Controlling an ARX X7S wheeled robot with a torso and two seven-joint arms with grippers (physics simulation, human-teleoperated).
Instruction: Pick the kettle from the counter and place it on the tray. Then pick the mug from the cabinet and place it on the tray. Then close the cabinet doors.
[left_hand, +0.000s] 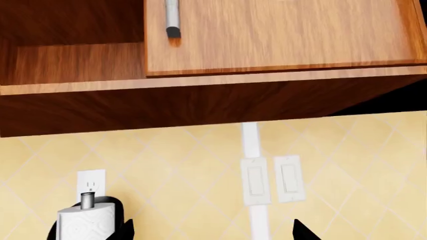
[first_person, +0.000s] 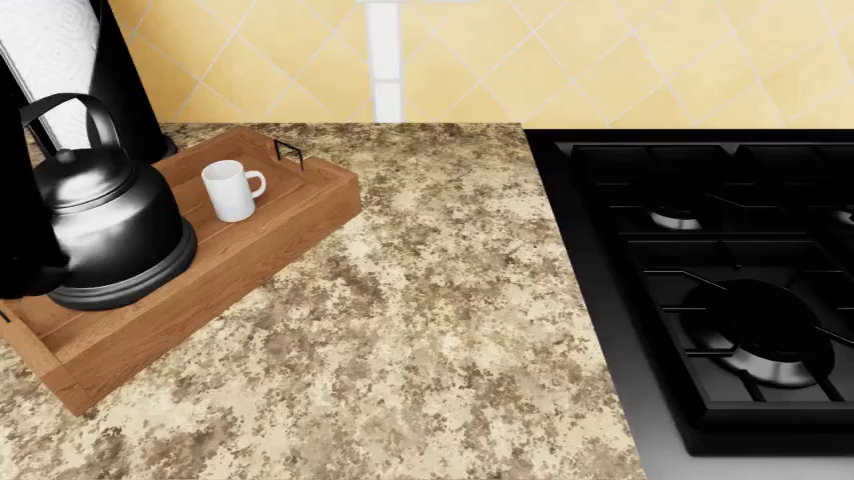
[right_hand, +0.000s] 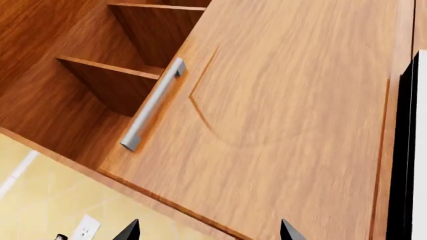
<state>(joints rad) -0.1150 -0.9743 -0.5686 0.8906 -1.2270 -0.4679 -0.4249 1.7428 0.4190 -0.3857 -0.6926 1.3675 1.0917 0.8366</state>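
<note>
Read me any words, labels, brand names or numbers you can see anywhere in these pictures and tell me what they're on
None: no view shows readable text.
The kettle, mug, tray, paper-towel roll, wall outlet, light switches and cabinet door are all unmarked.

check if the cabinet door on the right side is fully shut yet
Not shut. In the right wrist view the cabinet door with its bar handle stands beside exposed shelves, so the interior is still open.

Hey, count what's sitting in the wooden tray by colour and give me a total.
Black: 1, the kettle
White: 1, the mug
Total: 2 things in the tray
</note>
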